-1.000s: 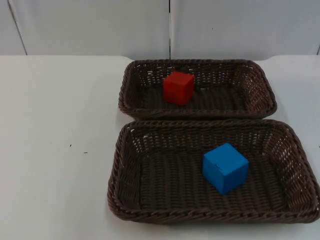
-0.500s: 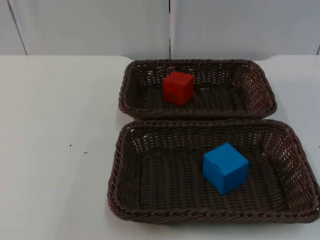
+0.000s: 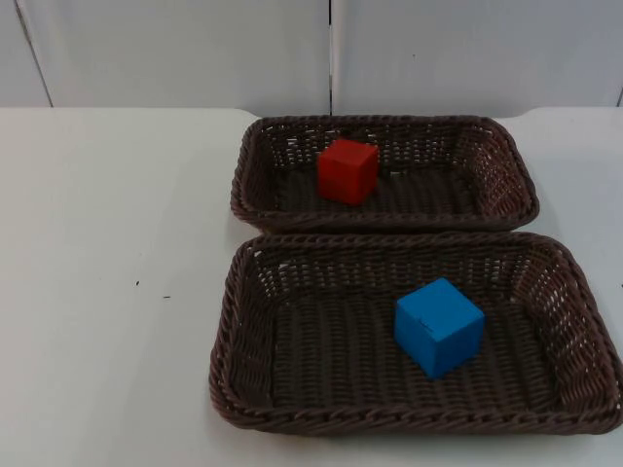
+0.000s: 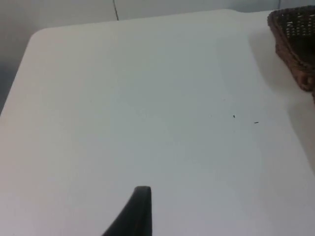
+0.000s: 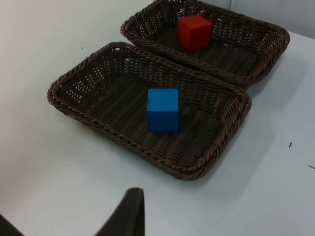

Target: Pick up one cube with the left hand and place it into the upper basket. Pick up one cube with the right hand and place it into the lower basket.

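A red cube (image 3: 348,171) sits in the upper brown wicker basket (image 3: 384,122), toward its left half. A blue cube (image 3: 439,326) rests in the lower wicker basket (image 3: 389,419), right of its middle. My right gripper (image 5: 130,211) hangs back over bare table, well short of the lower basket (image 5: 98,129); from there I see the blue cube (image 5: 163,109) and, beyond it, the red cube (image 5: 195,31) in the upper basket (image 5: 275,35). My left gripper (image 4: 140,209) waits above bare white table, far from a corner of the upper basket (image 4: 295,54).
The two baskets lie side by side, almost touching, on the right half of the white table (image 3: 117,253). The grey partition wall (image 3: 195,49) closes the far edge. Open table stretches left of the baskets.
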